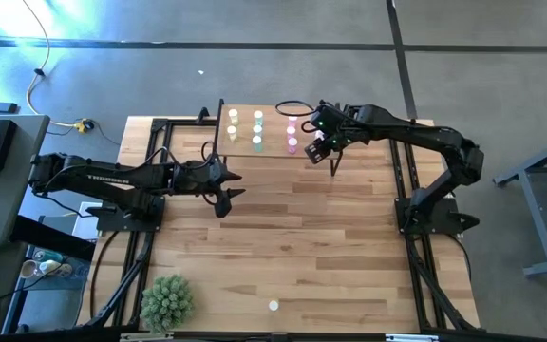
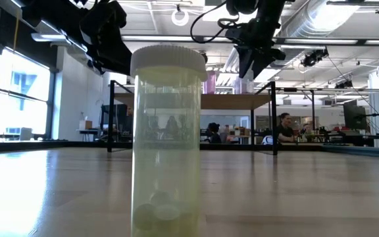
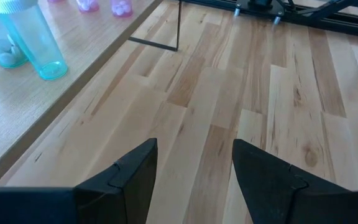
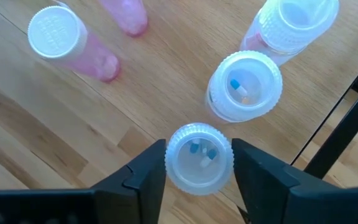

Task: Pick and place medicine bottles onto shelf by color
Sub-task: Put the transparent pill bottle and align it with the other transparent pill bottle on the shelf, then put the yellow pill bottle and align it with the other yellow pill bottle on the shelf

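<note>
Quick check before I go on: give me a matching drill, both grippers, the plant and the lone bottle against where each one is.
1 left gripper
2 right gripper
3 potted plant
4 lone bottle

A above the shelf, at the clear bottles
B table corner on the left arm's side
C open, empty, over bare tabletop
D standing alone, closest to the low camera

Pairs: 1-C, 2-A, 3-B, 4-D

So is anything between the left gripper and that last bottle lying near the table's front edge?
Nothing visible: bare tabletop lies between the open left gripper and the lone bottle; the potted plant sits off to the side.
</note>
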{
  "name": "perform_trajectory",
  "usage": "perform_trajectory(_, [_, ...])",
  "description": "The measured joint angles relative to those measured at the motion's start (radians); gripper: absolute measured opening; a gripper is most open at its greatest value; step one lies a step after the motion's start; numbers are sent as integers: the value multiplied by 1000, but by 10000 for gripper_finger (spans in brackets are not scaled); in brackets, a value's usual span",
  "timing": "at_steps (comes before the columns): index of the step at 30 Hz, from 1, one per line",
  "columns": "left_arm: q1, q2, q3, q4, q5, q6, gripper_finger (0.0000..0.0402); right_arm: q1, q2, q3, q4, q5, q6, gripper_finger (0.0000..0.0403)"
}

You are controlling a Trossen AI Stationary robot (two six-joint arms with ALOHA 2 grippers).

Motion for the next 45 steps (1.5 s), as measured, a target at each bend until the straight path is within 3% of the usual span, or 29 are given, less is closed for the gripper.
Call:
perform_trajectory(11, [0,0,0,0,0,0,197,0,-6,13,-6,-1,-3,174])
perform_trajectory(22, [0,-3,0,0,-12,0,197,2,-8,173,-117,-1,-82,174])
perform_trajectory(33, [42,-138,71,-27,-70,8,197,-27,-9,345,-164,66,-274,174])
perform_trajectory(39, [71,-180,73,-96,-146,10,197,-61,-58,310,-217,66,-292,174])
perform_trajectory(45, [82,-215,73,-224,-287,-21,197,-59,-203,144,-211,96,-221,174])
